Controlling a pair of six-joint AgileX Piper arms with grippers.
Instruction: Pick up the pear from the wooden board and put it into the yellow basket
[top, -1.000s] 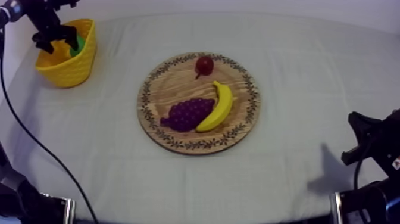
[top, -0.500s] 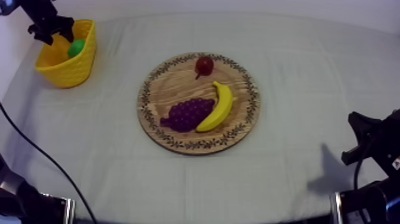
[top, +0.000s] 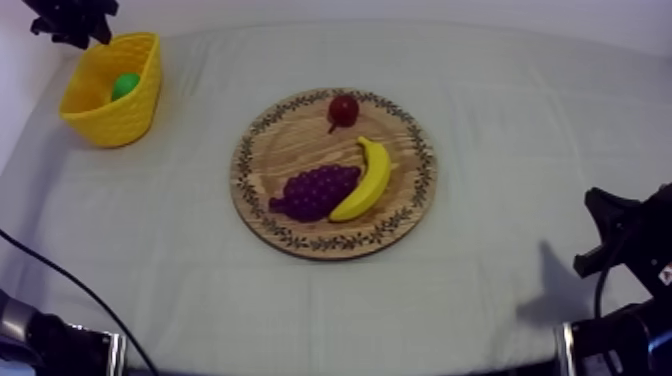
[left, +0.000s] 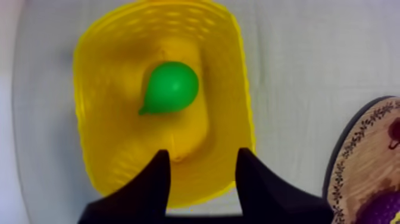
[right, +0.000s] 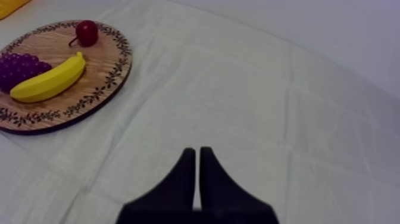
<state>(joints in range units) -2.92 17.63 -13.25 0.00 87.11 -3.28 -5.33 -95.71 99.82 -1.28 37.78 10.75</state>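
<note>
The green pear (left: 169, 88) lies loose on the floor of the yellow basket (left: 89, 149), seen from straight above in the left wrist view. My left gripper (left: 202, 173) hovers over the basket's far rim, open, with nothing between its fingers (left: 156, 182). From the top view the left gripper (top: 72, 22) is above and behind the basket (top: 135, 110) at the table's far left, and the pear (top: 125, 85) rests inside. My right gripper (right: 196, 161) is shut on nothing, low over the bare cloth at the right.
The round wooden board (top: 290, 140) sits mid-table with a small red fruit (top: 343, 110), a banana (top: 368, 180) and a bunch of grapes (top: 315, 192) on it. My right arm (top: 620, 235) rests at the lower right edge.
My left gripper has lifted out of the basket and drawn back toward the far left corner, leaving the pear inside. Its fingers have come closer together. The right arm has stayed still.
</note>
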